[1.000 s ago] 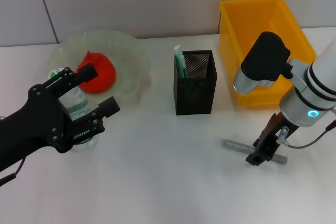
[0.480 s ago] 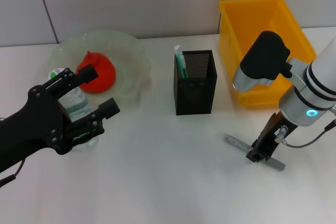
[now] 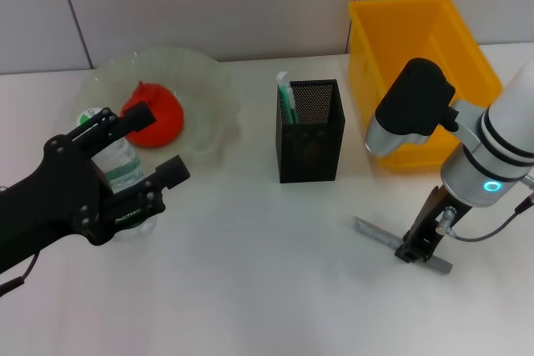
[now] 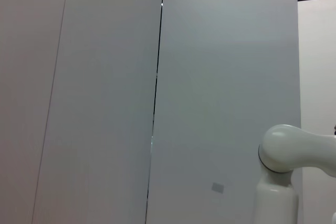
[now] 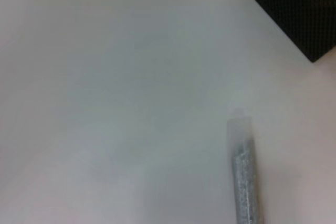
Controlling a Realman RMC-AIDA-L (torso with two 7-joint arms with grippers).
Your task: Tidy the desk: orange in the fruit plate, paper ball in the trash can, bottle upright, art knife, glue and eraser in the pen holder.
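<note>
Art knife [image 3: 402, 244] flat on desk, right end effector [image 3: 415, 249] closing on it, left end effector [image 3: 133, 146] spread above bottle [image 3: 122, 168], label unreadable

A bright orange-red orange [image 3: 154, 116] sits in a translucent, pale green-tinted fruit plate [image 3: 204, 81] on a plain white desk [image 3: 267, 289]. The pen holder [image 3: 310, 129] is black perforated mesh, with a white-and-green item [image 3: 286, 99] standing inside. The trash can [image 3: 417, 64] is vivid yellow. A clear bottle [image 3: 125, 168] carries a green-and-white label. The art knife [image 3: 380, 235] is a speckled silvery grey with a paler tip. The left gripper [image 3: 138, 164] is matte black; the right gripper [image 3: 420, 239] is black below a white-and-silver arm with a glowing cyan ring.
</note>
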